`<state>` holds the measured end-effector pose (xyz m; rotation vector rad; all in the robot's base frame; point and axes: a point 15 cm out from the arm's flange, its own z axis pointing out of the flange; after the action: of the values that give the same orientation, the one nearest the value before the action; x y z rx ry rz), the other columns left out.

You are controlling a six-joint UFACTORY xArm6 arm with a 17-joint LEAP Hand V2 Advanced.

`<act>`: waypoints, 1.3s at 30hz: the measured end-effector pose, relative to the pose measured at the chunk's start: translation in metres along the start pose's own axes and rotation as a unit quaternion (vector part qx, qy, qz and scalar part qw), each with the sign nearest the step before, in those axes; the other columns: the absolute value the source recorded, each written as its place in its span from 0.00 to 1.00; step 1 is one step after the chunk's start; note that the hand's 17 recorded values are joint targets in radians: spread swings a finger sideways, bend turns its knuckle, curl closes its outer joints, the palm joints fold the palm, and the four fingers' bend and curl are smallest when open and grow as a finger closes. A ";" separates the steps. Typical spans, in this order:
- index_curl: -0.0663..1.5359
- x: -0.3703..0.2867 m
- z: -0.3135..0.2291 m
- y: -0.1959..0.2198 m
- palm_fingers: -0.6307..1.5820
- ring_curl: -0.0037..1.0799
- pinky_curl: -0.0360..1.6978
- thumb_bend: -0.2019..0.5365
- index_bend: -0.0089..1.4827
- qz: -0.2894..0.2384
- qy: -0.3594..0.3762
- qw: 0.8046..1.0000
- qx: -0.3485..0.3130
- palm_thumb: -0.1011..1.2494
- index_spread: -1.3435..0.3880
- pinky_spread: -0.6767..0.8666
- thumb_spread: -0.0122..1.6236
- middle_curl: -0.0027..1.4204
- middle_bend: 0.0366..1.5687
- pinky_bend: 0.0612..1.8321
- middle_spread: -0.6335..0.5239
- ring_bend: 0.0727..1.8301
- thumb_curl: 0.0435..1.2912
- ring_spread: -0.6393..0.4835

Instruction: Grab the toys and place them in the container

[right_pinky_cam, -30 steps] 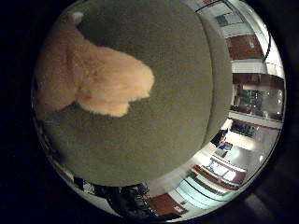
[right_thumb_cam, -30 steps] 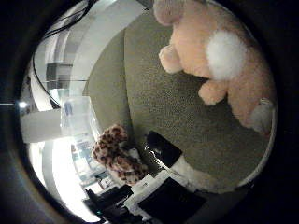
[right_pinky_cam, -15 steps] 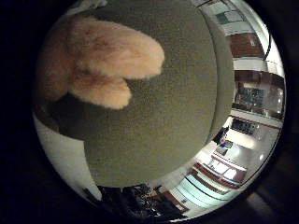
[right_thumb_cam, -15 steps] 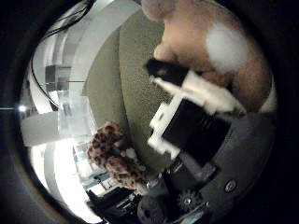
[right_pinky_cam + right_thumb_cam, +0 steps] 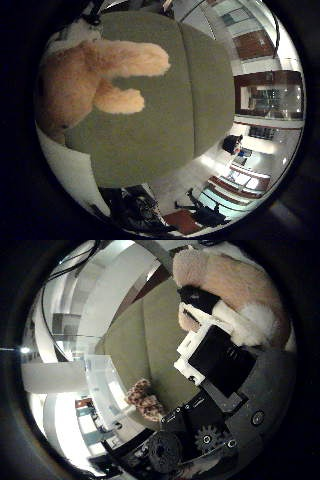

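A peach plush toy [image 5: 85,80] with a white tail fills a large part of the right little finger side palm view, close to the palm, over an olive green surface [image 5: 175,110]. In the right thumb side palm view my hand [image 5: 215,345] reaches in with white and black fingers curled against the same plush toy [image 5: 225,280]. A leopard-spotted toy [image 5: 147,400] lies near the edge of the green surface, beside a clear container [image 5: 103,375]. I cannot tell whether it is inside the container.
The green surface [image 5: 150,335] has a straight edge with pale floor past it. Room furniture and windows show far off around the edge of the little finger side view.
My fingers have come into the thumb side view and curled onto the plush toy. The green surface now looks smaller and farther, while the plush toy stays close to the palm.
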<state>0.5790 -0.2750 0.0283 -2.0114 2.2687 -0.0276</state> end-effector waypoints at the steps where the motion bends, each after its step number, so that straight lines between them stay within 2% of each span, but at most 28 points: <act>1: 0.53 -0.004 -0.014 0.001 0.80 0.64 0.33 0.26 0.78 -0.003 -0.001 1.000 0.000 0.85 0.64 0.33 0.60 0.51 0.85 0.84 0.42 0.74 0.46 0.38; 10: 0.53 -0.078 -0.141 0.033 0.80 0.66 0.37 0.25 0.78 -0.050 -0.005 0.999 0.014 0.84 0.65 0.33 0.61 0.50 0.86 0.82 0.43 0.74 0.50 0.38; 17: 0.53 -0.192 -0.204 0.083 0.80 0.67 0.39 0.26 0.79 -0.133 -0.015 0.991 0.022 0.84 0.65 0.32 0.62 0.50 0.85 0.81 0.42 0.73 0.51 0.38; 28: 0.53 -0.395 -0.243 0.166 0.80 0.69 0.41 0.26 0.79 -0.249 -0.063 0.965 0.044 0.84 0.65 0.32 0.63 0.50 0.85 0.79 0.42 0.72 0.52 0.37; 34: 0.53 -0.487 -0.240 0.215 0.80 0.70 0.43 0.26 0.79 -0.300 -0.102 0.948 0.041 0.84 0.65 0.32 0.63 0.50 0.85 0.79 0.42 0.72 0.53 0.37; 39: 0.53 -0.556 -0.220 0.226 0.80 0.71 0.43 0.25 0.78 -0.329 -0.121 0.934 0.074 0.83 0.65 0.32 0.63 0.50 0.85 0.79 0.42 0.72 0.53 0.37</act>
<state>0.3996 0.2903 0.2661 -2.4234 1.3301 -0.0036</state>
